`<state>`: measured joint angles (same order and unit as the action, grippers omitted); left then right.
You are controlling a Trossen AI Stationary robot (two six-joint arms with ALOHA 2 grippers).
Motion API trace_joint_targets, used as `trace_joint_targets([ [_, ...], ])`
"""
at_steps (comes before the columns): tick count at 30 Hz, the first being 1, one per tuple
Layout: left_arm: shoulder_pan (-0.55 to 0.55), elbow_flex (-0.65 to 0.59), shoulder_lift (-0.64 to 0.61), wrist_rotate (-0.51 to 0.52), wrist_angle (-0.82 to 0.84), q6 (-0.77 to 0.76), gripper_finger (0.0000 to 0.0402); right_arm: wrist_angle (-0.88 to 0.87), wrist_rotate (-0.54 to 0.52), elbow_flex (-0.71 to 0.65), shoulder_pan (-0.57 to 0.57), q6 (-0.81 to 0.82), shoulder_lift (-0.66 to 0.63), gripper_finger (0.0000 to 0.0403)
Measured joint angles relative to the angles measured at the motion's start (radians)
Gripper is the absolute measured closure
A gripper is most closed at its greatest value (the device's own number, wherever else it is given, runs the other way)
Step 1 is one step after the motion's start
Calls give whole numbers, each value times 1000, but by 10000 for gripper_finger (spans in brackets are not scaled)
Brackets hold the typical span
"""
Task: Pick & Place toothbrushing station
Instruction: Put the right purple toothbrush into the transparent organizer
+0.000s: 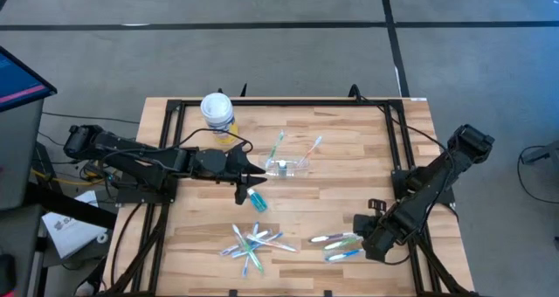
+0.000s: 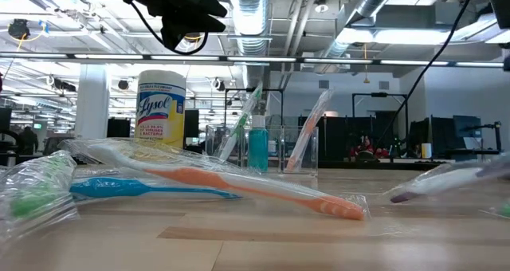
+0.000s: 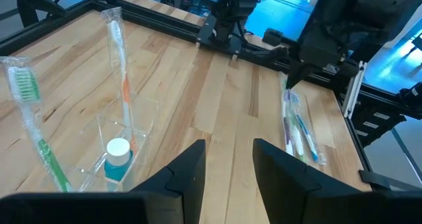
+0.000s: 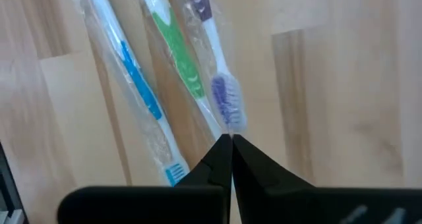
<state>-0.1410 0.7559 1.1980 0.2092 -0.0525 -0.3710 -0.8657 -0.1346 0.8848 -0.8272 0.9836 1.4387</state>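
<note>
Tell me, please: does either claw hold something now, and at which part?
The right claw is shut on the purple toothbrush, pinching at the bristle head end. The left claw is open and holds nothing.
</note>
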Motion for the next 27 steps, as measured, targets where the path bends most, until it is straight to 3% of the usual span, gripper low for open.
trace_joint_targets([
  [12, 0, 0, 0, -3, 0, 0, 279, -232, -206, 177, -1, 8, 0, 403],
  [27, -32, 0, 0, -42, -56, -3, 279, -320, -471, 288, 25, -21, 0, 403],
])
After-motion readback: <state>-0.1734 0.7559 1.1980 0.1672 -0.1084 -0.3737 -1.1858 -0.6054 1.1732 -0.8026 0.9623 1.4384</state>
